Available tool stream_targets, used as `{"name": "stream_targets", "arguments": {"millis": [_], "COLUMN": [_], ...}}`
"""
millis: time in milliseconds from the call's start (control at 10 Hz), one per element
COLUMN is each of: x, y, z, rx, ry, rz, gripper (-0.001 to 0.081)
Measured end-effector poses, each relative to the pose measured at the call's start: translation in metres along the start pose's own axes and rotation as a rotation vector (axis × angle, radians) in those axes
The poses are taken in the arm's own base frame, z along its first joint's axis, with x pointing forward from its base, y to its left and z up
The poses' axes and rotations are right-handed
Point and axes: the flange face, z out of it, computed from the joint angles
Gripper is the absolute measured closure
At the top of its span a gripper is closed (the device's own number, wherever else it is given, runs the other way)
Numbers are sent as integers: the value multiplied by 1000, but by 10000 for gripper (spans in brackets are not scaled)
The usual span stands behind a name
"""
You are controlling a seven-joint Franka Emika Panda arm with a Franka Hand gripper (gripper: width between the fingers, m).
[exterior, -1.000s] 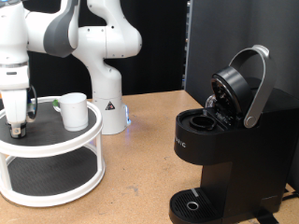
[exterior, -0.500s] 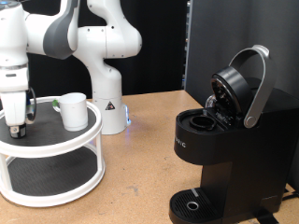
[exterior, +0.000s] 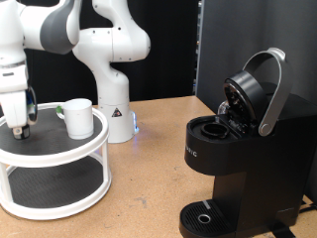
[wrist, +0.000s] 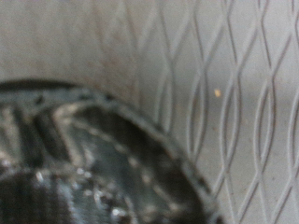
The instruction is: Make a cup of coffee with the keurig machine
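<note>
The white cup [exterior: 79,117] stands upright on the top shelf of a round two-tier stand [exterior: 61,151] at the exterior view's left. The black keurig machine [exterior: 238,159] stands at the right with its lid [exterior: 253,87] hinged up and the pod chamber [exterior: 210,128] open. My gripper [exterior: 17,128] hangs over the shelf's left part, left of the cup, its tips just above the mat. The wrist view shows a blurred dark round thing [wrist: 84,168] very close to the camera, in front of the grey patterned mat [wrist: 234,84]. The fingers do not show there.
The arm's white base [exterior: 114,109] stands behind the stand. The stand's lower shelf [exterior: 50,188] is below. The machine's round drip base [exterior: 203,218] is at the bottom right. Wooden tabletop [exterior: 149,169] lies between stand and machine.
My gripper has risen a little above the top shelf. The cup and the machine have not moved.
</note>
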Motion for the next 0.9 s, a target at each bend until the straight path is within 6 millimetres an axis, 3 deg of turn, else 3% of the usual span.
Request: {"name": "stream_targets", "arguments": {"millis": [500, 800, 900], "x": [-7, -2, 4], "y": [-2, -4, -5], "z": [-69, -67, -76], "rx": [25, 61, 80], "ry": [37, 85, 122], "rz": [-18, 5, 15], "gripper": [329, 329, 329]}}
